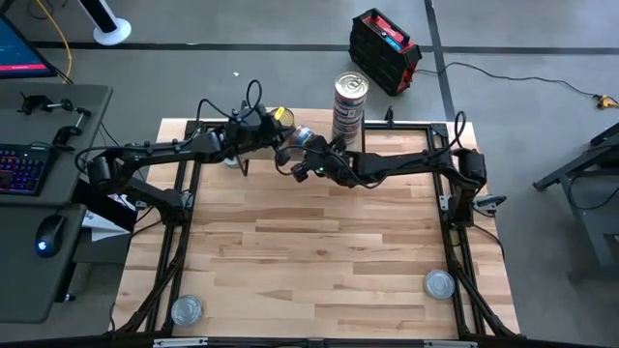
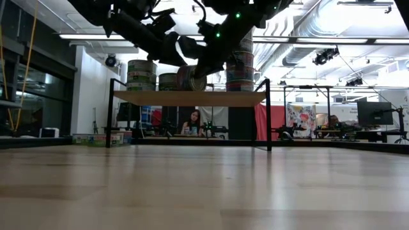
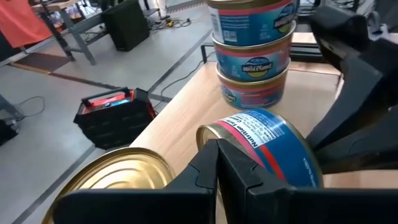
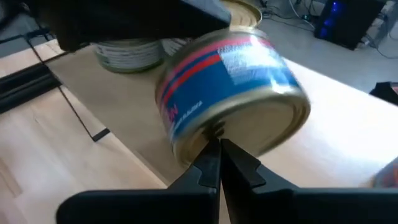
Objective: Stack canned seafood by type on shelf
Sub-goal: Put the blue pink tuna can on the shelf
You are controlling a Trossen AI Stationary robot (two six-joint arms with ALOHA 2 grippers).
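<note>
Blue tin (image 4: 230, 93) sits tilted on its side over the shelf (image 2: 192, 98) between both arms; right gripper (image 4: 217, 152) and left gripper (image 3: 217, 165) both look closed w/ tips together against it, so level it before setting down.

High looks straight down; low level across table; wrists close, seemingly sharing blue tin (image 3: 273, 149).

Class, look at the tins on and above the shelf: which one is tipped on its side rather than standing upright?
The blue tin with the red stripe, between the two grippers above the shelf. Its rim faces sideways; the stacked tins stand with lids up.
</note>
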